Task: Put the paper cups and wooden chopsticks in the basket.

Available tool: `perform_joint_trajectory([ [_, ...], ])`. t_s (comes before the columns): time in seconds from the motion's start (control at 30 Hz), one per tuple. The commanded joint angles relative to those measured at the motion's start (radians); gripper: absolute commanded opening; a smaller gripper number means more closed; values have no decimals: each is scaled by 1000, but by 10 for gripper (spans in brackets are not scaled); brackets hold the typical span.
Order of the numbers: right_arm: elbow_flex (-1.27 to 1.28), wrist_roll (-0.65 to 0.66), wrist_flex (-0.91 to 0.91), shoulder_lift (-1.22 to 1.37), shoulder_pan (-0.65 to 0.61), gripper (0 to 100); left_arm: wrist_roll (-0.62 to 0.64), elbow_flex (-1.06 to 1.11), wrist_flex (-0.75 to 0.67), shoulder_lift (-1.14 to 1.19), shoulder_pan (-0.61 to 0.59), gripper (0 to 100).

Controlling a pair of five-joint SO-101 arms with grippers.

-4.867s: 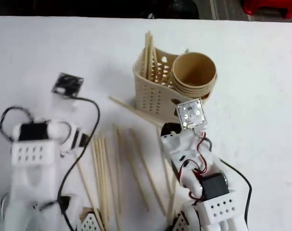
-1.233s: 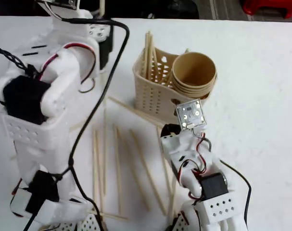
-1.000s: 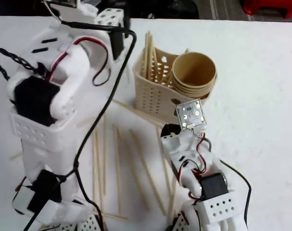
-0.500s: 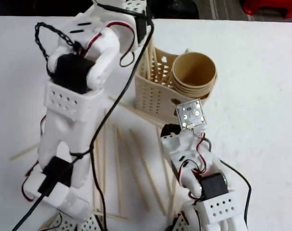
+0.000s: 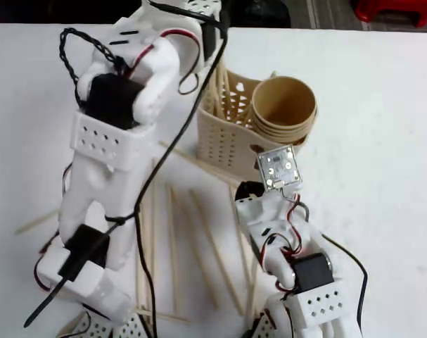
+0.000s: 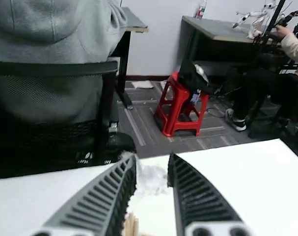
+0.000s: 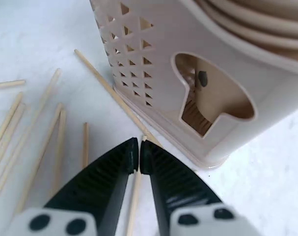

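Note:
A cream lattice basket (image 5: 224, 134) stands mid-table with stacked paper cups (image 5: 285, 105) in its right side and upright wooden chopsticks (image 5: 219, 77) in its left. My left arm (image 5: 122, 105) stretches over the table to the basket's far left corner. The left gripper (image 6: 149, 160) is open above chopsticks (image 6: 131, 226), whose ends show between its grey fingers. Several loose chopsticks (image 5: 172, 246) lie in front of the basket. My right gripper (image 5: 245, 189) rests shut just before the basket (image 7: 153, 64), tips (image 7: 139, 143) together over a chopstick (image 7: 114, 93) lying on the table.
One stray chopstick (image 5: 37, 222) lies far left on the white table. Black cables (image 5: 153, 183) hang from the left arm across the loose sticks. Beyond the table's far edge are a person's back in a chair (image 6: 50, 73) and a red stool (image 6: 180, 105).
The left arm has swung from the far left across to the basket's back-left corner. The right arm has stayed still.

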Motion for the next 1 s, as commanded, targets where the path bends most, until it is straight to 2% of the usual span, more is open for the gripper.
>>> perform_joint_trajectory([
  [0.0,-8,11,1,-15,8,18,5,-107,144,-21,-56,121],
  [0.07,-8,11,1,-15,8,18,-5,-152,250,-21,-90,123],
  [0.23,-8,11,1,-15,8,18,-169,-210,500,-19,-185,121],
  [0.4,-8,11,1,-15,8,18,-267,-186,664,-10,-271,124],
  [0.53,-8,11,1,-15,8,18,-345,-9,669,-19,-312,146],
  [0.7,-8,11,1,-15,10,18,-350,302,667,-19,-312,268],
  [0.97,-8,11,1,-15,10,18,-350,756,545,-19,-315,238],
])
